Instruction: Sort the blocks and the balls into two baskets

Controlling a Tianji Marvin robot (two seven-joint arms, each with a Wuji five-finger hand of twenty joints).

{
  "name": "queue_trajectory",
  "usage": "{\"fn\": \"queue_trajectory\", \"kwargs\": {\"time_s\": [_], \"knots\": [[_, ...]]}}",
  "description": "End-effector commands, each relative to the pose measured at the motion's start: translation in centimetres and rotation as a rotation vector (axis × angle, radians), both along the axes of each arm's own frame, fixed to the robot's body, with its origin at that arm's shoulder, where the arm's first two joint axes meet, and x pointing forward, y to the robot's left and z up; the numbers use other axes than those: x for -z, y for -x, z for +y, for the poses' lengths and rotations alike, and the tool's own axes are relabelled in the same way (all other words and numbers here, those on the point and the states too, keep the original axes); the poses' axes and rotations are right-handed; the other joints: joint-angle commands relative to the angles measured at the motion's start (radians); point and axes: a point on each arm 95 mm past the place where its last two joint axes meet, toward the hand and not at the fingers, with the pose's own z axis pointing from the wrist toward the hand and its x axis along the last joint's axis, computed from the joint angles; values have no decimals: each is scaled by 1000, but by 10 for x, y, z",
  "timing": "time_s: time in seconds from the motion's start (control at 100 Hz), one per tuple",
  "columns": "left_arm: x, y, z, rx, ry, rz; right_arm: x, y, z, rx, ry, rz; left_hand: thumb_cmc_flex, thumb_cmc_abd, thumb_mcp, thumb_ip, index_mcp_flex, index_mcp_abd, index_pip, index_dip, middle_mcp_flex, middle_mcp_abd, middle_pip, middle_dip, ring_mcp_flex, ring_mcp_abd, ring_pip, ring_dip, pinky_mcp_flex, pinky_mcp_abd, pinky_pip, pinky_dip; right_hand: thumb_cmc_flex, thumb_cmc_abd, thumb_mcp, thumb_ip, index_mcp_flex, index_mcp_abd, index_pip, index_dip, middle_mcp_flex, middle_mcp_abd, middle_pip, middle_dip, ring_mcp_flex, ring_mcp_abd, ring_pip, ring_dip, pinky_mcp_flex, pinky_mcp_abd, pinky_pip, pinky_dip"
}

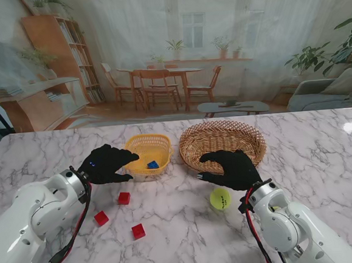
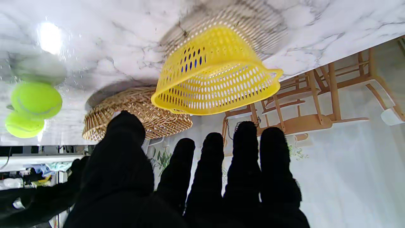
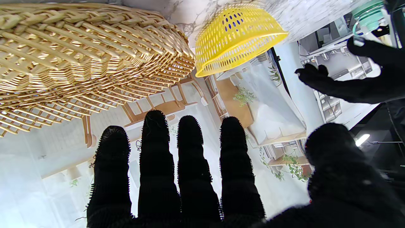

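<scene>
A yellow plastic basket [image 1: 142,147] [image 2: 215,79] [image 3: 237,34] holds one blue block [image 1: 153,164]. To its right stands a wicker basket [image 1: 222,141] [image 2: 136,110] [image 3: 79,53]. My left hand [image 1: 105,164] [image 2: 202,177] hovers at the yellow basket's left rim, fingers spread and holding nothing. My right hand [image 1: 231,168] [image 3: 190,171] is open at the near rim of the wicker basket. A tennis ball [image 1: 220,198] [image 2: 36,99] lies just nearer to me than that hand. A second ball [image 2: 23,126] sits beside it. Three red blocks [image 1: 124,198] [image 1: 102,218] [image 1: 138,231] lie near my left forearm.
The marble table [image 1: 324,156] runs wide to the right of the wicker basket and left of my left arm. My left hand [image 3: 348,85] also shows in the right wrist view. A printed room backdrop stands behind the table's far edge.
</scene>
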Motion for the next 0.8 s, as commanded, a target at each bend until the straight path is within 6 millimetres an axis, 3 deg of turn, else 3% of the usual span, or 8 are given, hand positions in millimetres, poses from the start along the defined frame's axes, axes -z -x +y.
{"fn": "queue_trajectory", "kwargs": {"time_s": [0.0, 0.24, 0.45, 0.66, 0.79], "knots": [[9, 7, 4, 5, -44, 15, 3, 0, 0, 2, 6, 7, -19, 35, -8, -24, 19, 11, -19, 13, 22, 6, -19, 13, 9, 19, -15, 11, -5, 24, -3, 13, 29, 31, -16, 28, -38, 20, -16, -9, -34, 2, 17, 6, 2, 5, -9, 8, -17, 18, -5, -3], [27, 17, 12, 0, -80, 64, 3, 0, 1, 0, 9, 11, -38, 49, -11, -31, 46, 3, -10, 22, 29, 7, -27, 14, 15, 18, -12, 15, -4, 23, 1, 21, 28, 31, -16, 28, -34, 19, -15, -9, -34, 2, 16, 5, 2, 5, -9, 8, -17, 19, -5, -3], [42, 16, 21, -44, -144, 93, 4, 0, 1, -1, 11, 16, -72, -30, -13, -27, -18, 48, -74, -12, -108, 54, -111, -40, -12, 18, -24, 16, -20, 19, -18, 23, 28, 32, -15, 28, -31, 19, -14, -9, -33, 3, 16, 6, 2, 6, -9, 8, -18, 19, -6, -3], [51, 16, 25, -47, -183, 122, 5, -1, 2, -4, 16, 23, -115, -118, -1, -20, -27, 55, -100, -48, -112, 52, -115, -54, -5, 1, -2, 33, -11, 4, -17, 32, 27, 31, -16, 28, -28, 16, -13, -9, -31, 2, 16, 5, 3, 6, -9, 8, -18, 19, -6, -2], [59, 14, 27, -55, -189, 137, 6, -2, 2, -3, 15, 26, -120, -130, 11, -19, -18, 72, -70, -32, -98, 40, -70, -13, 18, -18, 43, 82, 7, -8, 4, 47, 28, 31, -15, 28, -29, 17, -14, -9, -33, 1, 15, 5, 3, 6, -9, 8, -17, 17, -6, -2]]}}
